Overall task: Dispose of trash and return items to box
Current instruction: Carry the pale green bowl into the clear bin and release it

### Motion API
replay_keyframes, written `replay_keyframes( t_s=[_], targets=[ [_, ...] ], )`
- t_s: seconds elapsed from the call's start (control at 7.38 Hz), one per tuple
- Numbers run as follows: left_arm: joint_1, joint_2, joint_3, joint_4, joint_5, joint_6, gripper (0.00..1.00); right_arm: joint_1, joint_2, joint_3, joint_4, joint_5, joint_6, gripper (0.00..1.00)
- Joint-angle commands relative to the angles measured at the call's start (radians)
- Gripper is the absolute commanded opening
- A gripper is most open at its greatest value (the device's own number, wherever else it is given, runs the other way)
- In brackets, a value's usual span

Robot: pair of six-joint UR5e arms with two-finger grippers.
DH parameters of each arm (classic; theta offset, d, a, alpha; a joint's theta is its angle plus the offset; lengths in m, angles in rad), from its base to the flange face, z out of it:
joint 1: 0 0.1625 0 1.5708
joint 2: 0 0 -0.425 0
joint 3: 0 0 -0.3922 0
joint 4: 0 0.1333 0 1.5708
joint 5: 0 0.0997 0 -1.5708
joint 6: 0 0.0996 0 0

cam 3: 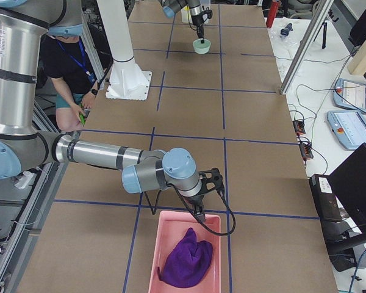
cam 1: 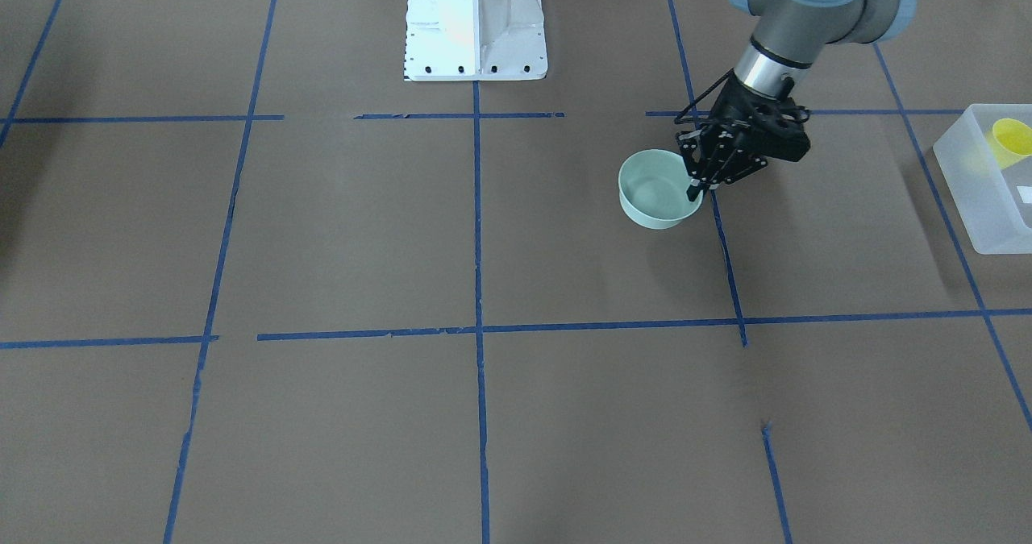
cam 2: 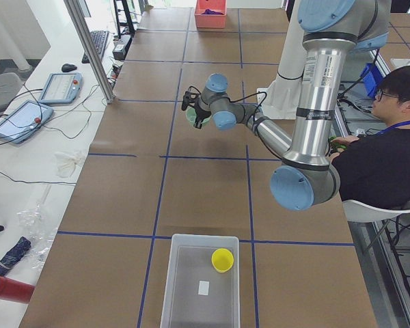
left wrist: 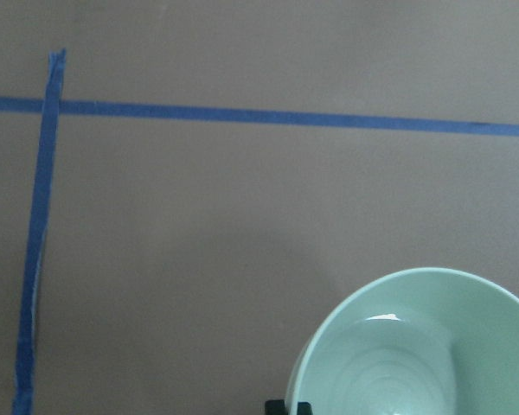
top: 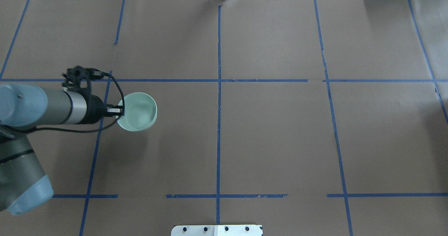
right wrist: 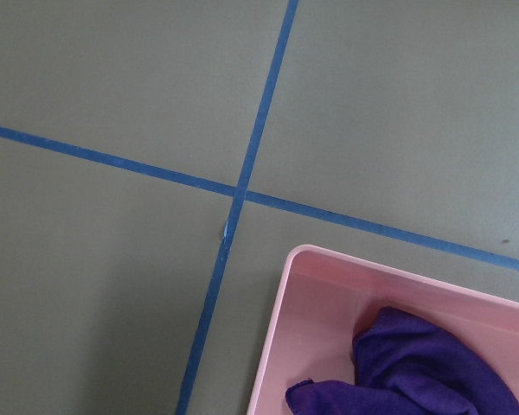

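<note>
The pale mint-green bowl (cam 1: 655,196) (top: 138,112) is in my left half of the table. My left gripper (cam 1: 695,190) (top: 118,111) is shut on its rim on the side nearest the arm. The bowl is clear of the paper. The left wrist view shows the bowl (left wrist: 415,350) from above, empty. The frosted-white box (cam 1: 977,205) (cam 2: 184,287) stands at the table's left end with the yellow cup (cam 1: 1011,139) (cam 2: 223,260) lying inside. My right gripper (cam 3: 200,215) hangs over the near rim of a pink tray; I cannot tell whether it is open or shut.
The pink tray (cam 3: 171,247) (right wrist: 329,281) at the table's right end holds a purple cloth (cam 3: 186,265) (right wrist: 419,367). The white robot base (cam 1: 476,28) stands at the table's middle edge. A seated operator (cam 2: 389,137) is beside the robot. Blue tape lines grid the brown paper.
</note>
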Motion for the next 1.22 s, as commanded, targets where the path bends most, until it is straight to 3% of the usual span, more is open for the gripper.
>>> replay_keyframes(
  t_s=[0.0, 0.41, 0.81, 1.08],
  targets=[
    [-0.273, 0.108, -0.030, 0.000, -0.217, 0.365, 0.00, 0.000, 0.000, -0.001, 0.000, 0.000, 0.000, 1.00],
    [-0.549, 0.247, 0.026, 0.002, -0.409, 0.883, 0.00, 0.000, 0.003, -0.001, 0.000, 0.000, 0.002, 1.00],
    [-0.814, 0.242, 0.228, 0.151, -0.424, 1.456, 0.00, 0.000, 0.006, 0.000, 0.000, 0.000, -0.003, 1.00],
    [-0.886, 0.217, 0.369, 0.144, -0.420, 1.621, 0.00, 0.000, 0.008, 0.000, 0.000, 0.001, -0.006, 1.00]
  ],
)
